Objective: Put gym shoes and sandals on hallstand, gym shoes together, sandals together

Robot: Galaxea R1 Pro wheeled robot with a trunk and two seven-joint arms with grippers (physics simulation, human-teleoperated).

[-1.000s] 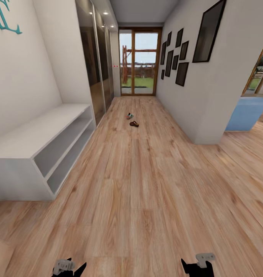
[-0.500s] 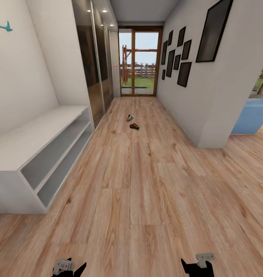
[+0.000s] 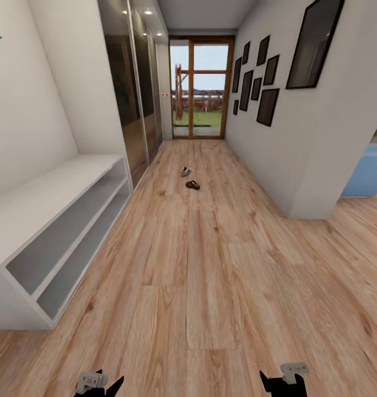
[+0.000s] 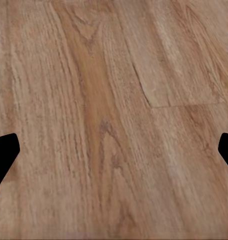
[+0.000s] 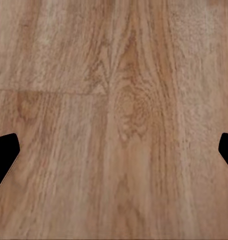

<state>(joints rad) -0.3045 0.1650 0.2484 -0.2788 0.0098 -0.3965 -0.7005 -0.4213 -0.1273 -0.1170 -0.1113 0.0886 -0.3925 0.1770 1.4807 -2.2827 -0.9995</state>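
Well ahead on floor: one gym shoe, white w/ green and red-orange, is seen lying mid-corridor, far down toward the glass door.
Sandal: one brown sandal is seen just beside the gym shoe, on the nearer side, apart from it by a small gap; too small for strap detail.
Other shoes: cannot be made out at this range.
Hallstand: pale grey-white unit is set along the left wall, w/ long low top and two open tiers below; nothing is seen on top or in the tiers.
Corridor floor: light brown wood-grain planks are seen running from the robot to the door.
Left pincer: is seen at the lower edge of the head view, black fingers spread, released, nothing held; in the left wrist view, fingertips sit at both edges over bare planks.
Right pincer: is seen likewise low in the head view, released, nothing between its fingers; planks are seen under it in the right wrist view.
Walls: dark picture frames are hung on the right wall; mirrored wardrobe doors stand on the left, past the hallstand.
Blue block: a pale blue item is partly seen past the right wall corner.
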